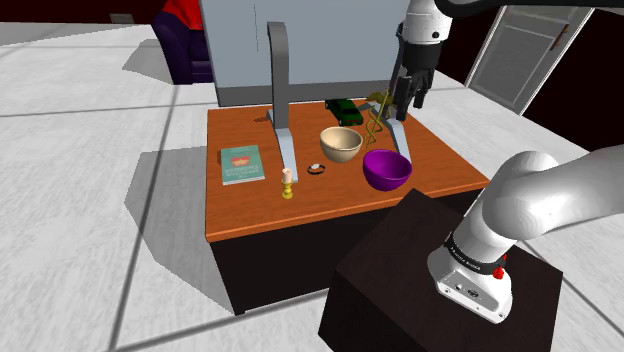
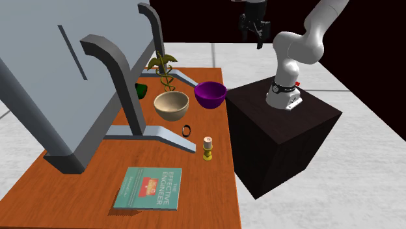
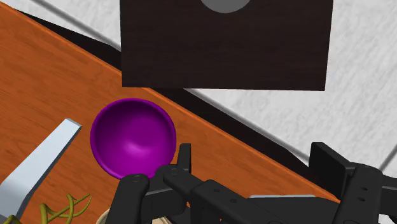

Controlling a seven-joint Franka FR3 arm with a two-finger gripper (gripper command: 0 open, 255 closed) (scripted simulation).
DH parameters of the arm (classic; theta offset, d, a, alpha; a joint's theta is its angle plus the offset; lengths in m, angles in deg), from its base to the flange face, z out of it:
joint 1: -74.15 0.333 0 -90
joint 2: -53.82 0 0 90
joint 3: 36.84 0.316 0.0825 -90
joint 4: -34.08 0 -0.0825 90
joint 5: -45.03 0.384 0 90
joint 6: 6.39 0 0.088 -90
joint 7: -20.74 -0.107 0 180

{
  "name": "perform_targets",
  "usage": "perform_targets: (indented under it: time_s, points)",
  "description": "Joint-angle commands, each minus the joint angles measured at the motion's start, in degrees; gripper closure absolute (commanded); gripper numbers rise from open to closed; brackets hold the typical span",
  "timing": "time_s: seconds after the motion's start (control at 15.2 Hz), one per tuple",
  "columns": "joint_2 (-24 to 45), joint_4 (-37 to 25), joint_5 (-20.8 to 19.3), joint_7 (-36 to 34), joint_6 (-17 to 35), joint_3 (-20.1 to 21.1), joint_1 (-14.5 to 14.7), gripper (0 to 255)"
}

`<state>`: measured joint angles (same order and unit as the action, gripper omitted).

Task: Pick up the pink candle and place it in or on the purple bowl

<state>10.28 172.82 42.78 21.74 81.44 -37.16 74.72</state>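
Pincer (image 1: 409, 103) hangs high above the tabletop (image 1: 250, 215) with its two black fingers (image 3: 184, 160) standing well apart and nothing between them; in the wrist view it looks down on the purple bowl (image 3: 133, 137) and the dark stand (image 3: 226, 44) beyond the table edge. The pink candle (image 1: 287, 183), a slim pale stick upright on a small yellowish base, stands well apart from the pincer, near the tabletop's edge at the shoulder view's lower side, between the green book (image 1: 242, 164) and the purple bowl, and close to the foot of the grey leg (image 1: 284, 140). The step in hand looks like the approach, with no grasp made yet. To do it well, I would carry the pincer across at height, passing over the beige bowl (image 1: 341, 143) and the small dark ring (image 1: 317, 169), and only come down once it is centred above the candle. The fingers should straddle the stick on the sides away from the grey leg's foot, so neither catches it on the way down. A thing this thin and tall will likely topple at a sideways nudge, so a straight vertical descent and a gentle, even close, low on the stick, seem wisest.
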Motion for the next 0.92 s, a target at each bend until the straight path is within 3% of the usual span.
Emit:
perform_targets:
  time_s: [0.0,0.86]
  points:
    - [0.0,0.0,0.0,0.0,0.0,0.0,0.0,0]
    - [20.8,2.0,4.6,-11.3,25.6,6.0,1.2,0]
